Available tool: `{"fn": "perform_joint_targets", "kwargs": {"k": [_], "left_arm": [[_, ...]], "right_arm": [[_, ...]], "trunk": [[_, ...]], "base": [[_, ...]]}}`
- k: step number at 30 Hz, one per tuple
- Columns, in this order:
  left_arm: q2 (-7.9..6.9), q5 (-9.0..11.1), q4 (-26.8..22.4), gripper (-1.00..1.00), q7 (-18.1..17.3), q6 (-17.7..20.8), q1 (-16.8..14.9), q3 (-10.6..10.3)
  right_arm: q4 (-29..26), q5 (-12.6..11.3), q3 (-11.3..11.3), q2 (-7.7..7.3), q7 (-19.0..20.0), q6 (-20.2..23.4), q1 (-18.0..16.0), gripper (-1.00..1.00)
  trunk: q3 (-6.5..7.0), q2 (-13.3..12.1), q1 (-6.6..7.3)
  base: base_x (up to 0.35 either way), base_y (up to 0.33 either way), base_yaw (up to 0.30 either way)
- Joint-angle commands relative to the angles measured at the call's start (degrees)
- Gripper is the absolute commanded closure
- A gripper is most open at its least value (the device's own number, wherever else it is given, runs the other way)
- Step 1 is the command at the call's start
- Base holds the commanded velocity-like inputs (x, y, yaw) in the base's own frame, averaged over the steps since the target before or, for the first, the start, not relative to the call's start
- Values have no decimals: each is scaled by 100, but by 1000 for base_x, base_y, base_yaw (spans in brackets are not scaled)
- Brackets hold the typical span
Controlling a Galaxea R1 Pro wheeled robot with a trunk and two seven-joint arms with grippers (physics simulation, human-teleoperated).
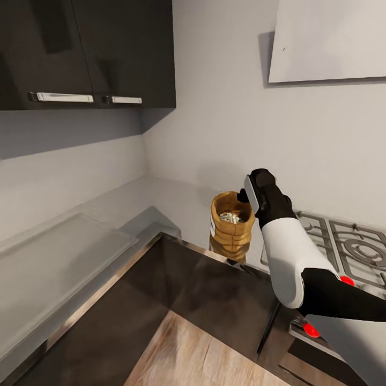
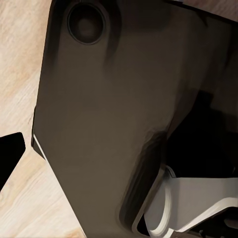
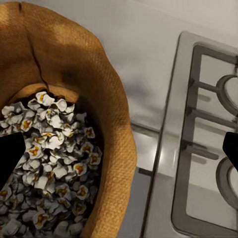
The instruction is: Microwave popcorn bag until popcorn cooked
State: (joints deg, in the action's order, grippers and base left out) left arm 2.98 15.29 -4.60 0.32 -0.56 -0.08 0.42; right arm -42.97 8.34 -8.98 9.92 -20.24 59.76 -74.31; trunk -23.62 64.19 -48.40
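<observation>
The golden-tan popcorn bag (image 1: pixel 230 234) stands upright on the grey countertop (image 1: pixel 177 195), just left of the stove. Its mouth is open and full of pale popcorn (image 1: pixel 231 217). My right gripper (image 1: pixel 246 200) hangs over the bag's right rim, open. In the right wrist view the bag (image 3: pixel 64 59) and popcorn (image 3: pixel 49 163) sit close below. One dark fingertip (image 3: pixel 9 158) is over the popcorn and the other is over the stove grate, so the rim lies between them. The left wrist view has one dark fingertip (image 2: pixel 11 156) at the picture's edge. The microwave is out of view.
A steel gas stove (image 1: pixel 348 246) with grates and red knobs lies right of the bag. Dark wall cabinets (image 1: pixel 86 53) hang at upper left, and a pale hood (image 1: pixel 327 37) at upper right. Dark cabinet fronts (image 1: pixel 187 289) drop to the wood floor (image 1: pixel 203 354). The left wrist camera faces my dark base (image 2: pixel 109 124).
</observation>
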Motion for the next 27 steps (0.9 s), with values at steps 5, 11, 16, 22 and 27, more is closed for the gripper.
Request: {"fn": "perform_joint_targets", "kwargs": {"k": [5, 11, 16, 22, 27], "left_arm": [[1, 27, 0, -100, -5, -8, -1, 2], [2, 27, -3, -100, -5, -8, -1, 2], [4, 27, -6, -100, -4, -8, 1, 3], [2, 27, -4, -100, -10, -12, 0, 2], [8, 24, -4, -100, -8, -14, -1, 9]], "right_arm": [[-5, 62, -33, 8, 28, 24, 37, -100], [-18, 67, -33, 8, 39, 24, 16, -100], [-19, 64, -33, 8, 37, 24, 21, -100], [46, 39, -33, 8, 46, 24, 21, -100], [60, 36, -33, 8, 46, 24, 21, -100]], "trunk": [[-6, 4, 0], [-6, 4, 0], [-6, 4, 0], [-6, 4, 0], [-6, 4, 0]], "base": [[1, 0, 0], [-11, 0, 0], [-194, 0, 0], [-30, 0, 0], [-68, 0, 0]]}}
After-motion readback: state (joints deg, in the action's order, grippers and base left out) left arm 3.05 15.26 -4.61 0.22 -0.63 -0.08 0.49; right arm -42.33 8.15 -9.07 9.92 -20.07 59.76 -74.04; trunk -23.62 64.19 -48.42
